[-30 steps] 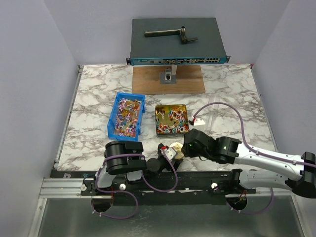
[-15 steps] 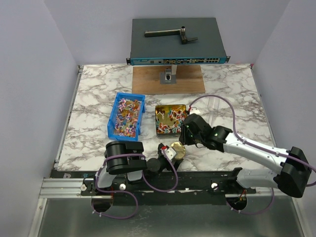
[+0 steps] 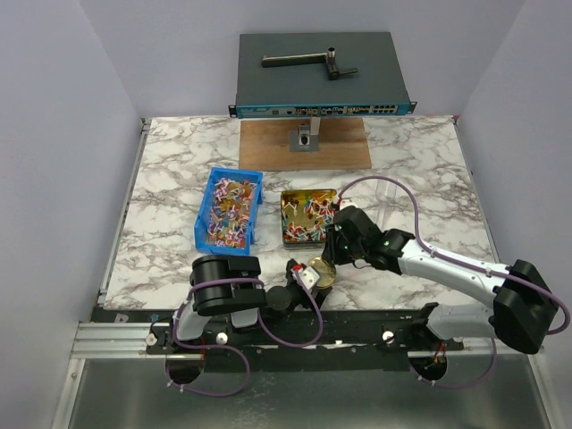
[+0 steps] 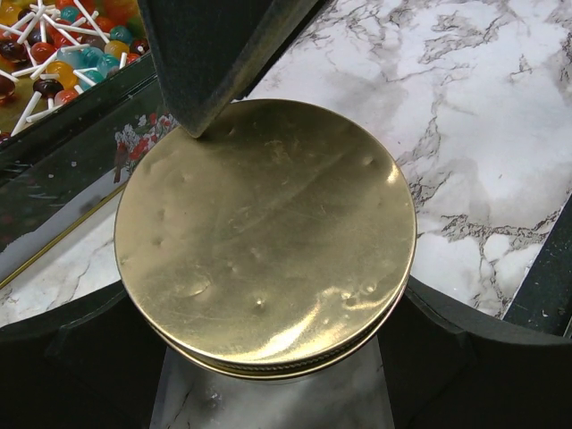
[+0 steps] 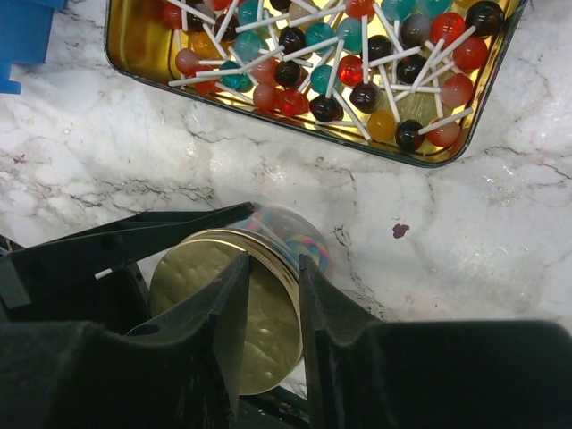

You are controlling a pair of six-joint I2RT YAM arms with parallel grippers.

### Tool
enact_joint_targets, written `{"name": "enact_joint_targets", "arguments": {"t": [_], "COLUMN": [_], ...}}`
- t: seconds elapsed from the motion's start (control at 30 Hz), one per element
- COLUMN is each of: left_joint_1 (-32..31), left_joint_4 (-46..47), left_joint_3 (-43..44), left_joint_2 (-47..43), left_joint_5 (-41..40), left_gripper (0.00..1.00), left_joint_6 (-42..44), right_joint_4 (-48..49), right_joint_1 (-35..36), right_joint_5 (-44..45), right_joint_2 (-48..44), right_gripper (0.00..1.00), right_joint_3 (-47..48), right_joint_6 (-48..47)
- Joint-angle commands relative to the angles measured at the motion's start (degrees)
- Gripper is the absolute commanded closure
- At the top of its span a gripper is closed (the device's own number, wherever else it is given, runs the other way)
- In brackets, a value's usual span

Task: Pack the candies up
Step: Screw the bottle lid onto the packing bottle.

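Observation:
A clear jar of swirled candies (image 5: 299,234) with a round gold lid (image 3: 319,271) lies tilted near the table's front edge. My left gripper (image 3: 308,277) is shut on the jar, and its fingers (image 4: 63,357) flank the lid (image 4: 268,232). My right gripper (image 3: 329,257) comes from above, nearly shut. Its fingertips (image 5: 274,264) straddle the lid's far rim (image 5: 183,286). Ball candies on white sticks (image 3: 310,217) fill a gold tin tray (image 3: 282,223) just behind the jar. More mixed candies (image 3: 231,213) fill a blue bin (image 3: 202,223) to its left.
The tin tray's rim (image 5: 116,45) lies a short way beyond the jar. A wooden board with a small stand (image 3: 304,143) and a dark switch box (image 3: 322,76) are at the back. The right arm's cable (image 3: 393,192) loops over the marble.
My right arm has swung left and away from the front edge, bringing its gripper onto the lid's far rim. The left gripper and the jar have not moved.

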Motion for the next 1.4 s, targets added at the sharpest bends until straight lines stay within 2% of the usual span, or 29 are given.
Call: {"name": "enact_joint_targets", "arguments": {"t": [0.0,0.43,0.73,0.93,1.17,1.37], "left_joint_1": [0.5,0.5,0.5,0.5,0.5,0.6], "left_joint_4": [4.1,4.1,4.0,4.0,4.0,4.0], "left_joint_3": [-1.1,-1.0,-1.0,-0.8,-1.0,-1.1], "left_joint_2": [3.2,3.3,3.4,3.5,3.5,3.4], "left_joint_5": [1.8,1.5,0.4,0.2,0.1,0.2], "left_gripper": [0.19,0.19,0.17,0.17,0.16,0.17], "left_joint_6": [-2.0,-2.1,-2.3,-2.3,-2.3,-2.4], "right_joint_4": [2.1,0.7,-6.4,-7.2,-9.7,-15.4], "right_joint_1": [-0.4,-0.4,-0.2,3.3,12.0,12.9], "right_joint_5": [-3.2,-8.9,-10.8,-12.8,-7.8,1.5], "right_joint_2": [0.0,-3.4,-11.7,-15.2,-17.2,-17.3], "right_gripper": [0.71,0.84,0.86,0.87,0.87,0.81], "right_joint_3": [-2.2,-8.2,-11.3,-13.7,-10.9,-3.0], "right_joint_6": [-1.2,1.3,6.3,12.5,17.6,15.3]}}
